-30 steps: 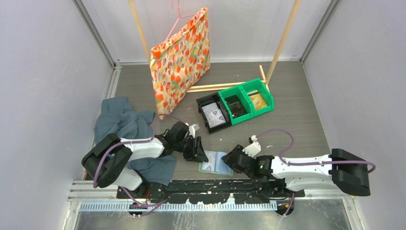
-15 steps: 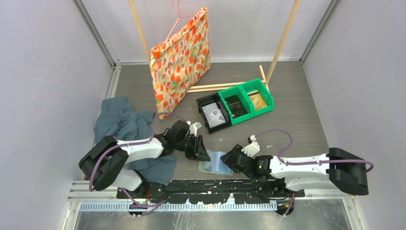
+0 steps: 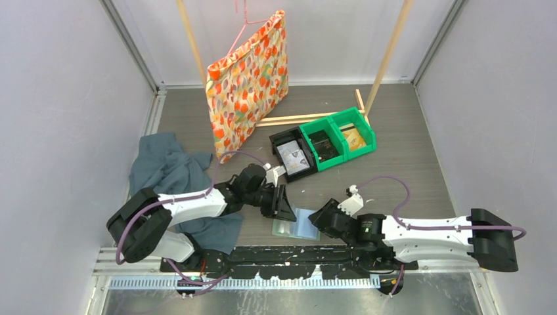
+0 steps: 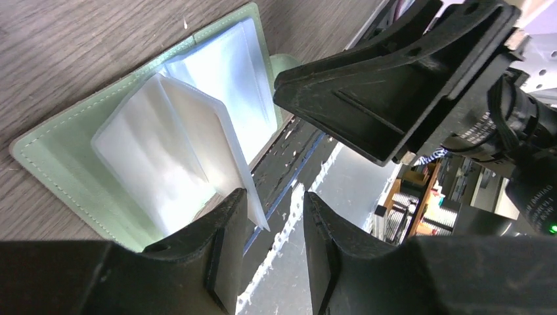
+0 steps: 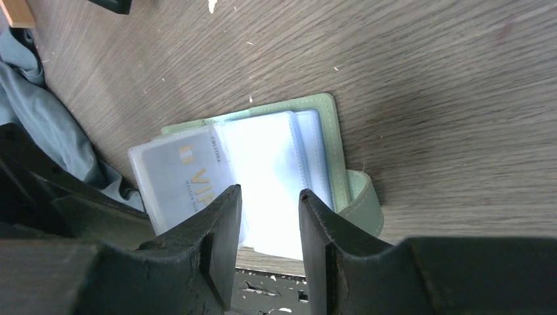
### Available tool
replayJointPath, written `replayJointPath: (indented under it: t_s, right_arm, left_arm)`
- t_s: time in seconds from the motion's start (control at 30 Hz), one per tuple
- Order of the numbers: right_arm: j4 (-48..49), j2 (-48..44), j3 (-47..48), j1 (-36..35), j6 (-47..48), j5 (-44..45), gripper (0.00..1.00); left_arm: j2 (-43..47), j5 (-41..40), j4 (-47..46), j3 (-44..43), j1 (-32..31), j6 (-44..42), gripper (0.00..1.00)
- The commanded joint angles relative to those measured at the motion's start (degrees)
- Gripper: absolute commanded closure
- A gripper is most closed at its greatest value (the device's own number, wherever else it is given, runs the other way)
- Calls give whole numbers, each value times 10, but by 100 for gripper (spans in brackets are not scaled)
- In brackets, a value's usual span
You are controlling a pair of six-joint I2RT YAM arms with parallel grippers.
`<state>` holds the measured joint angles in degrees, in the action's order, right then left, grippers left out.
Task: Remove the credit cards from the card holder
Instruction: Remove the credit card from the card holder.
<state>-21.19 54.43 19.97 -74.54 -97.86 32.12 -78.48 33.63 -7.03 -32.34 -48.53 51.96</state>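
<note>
The sage-green card holder [image 3: 303, 226] lies open at the table's near edge, its clear sleeves fanned out. In the right wrist view a grey credit card [image 5: 180, 180] printed "VIP" sits inside the leftmost sleeve, beside the holder's green cover [image 5: 336, 151]. In the left wrist view one sleeve page [image 4: 190, 138] stands up from the green cover [image 4: 52, 164]. Its lower corner reaches beside my left gripper [image 4: 272, 197], which is open and pinches nothing. My right gripper [image 5: 269, 193] hangs open over the sleeves from the right side [image 3: 320, 220]. The left gripper [image 3: 284, 209] is over the holder.
A dark teal cloth [image 3: 171, 174] lies under the left arm. A black bin [image 3: 292, 157] and two green bins [image 3: 341, 138] stand behind the holder. A patterned bag [image 3: 246, 79] hangs from a wooden frame [image 3: 387, 52]. A metal rail [image 3: 289, 252] runs just past the holder.
My left gripper has moved slightly right and up, above the card holder. The right arm has shifted slightly right. The holder's left sleeves now show less from above.
</note>
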Motion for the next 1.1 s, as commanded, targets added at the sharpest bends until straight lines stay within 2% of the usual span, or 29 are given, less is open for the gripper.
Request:
replayJointPath:
  t_s: [0.0,0.43,0.63,0.8,1.07]
  right_arm:
    - [-39,-18,42,-16,11,61,57]
    - [52,70,67,-34,33,41,56]
    - [-4,18,49,-36,4,63,54]
    - [-14,-40,7,-35,-17,69,52]
    - [0,-29,1,-35,-20,62,52]
  left_arm:
    - [-13,4,-23,-21,-13,-8,62]
    - [-39,6,-46,-30,-32,-2,63]
    - [-48,8,-50,-33,-38,-3,63]
    - [-50,4,-48,-33,-38,-5,63]
    - [-60,0,-49,-32,-38,-8,63]
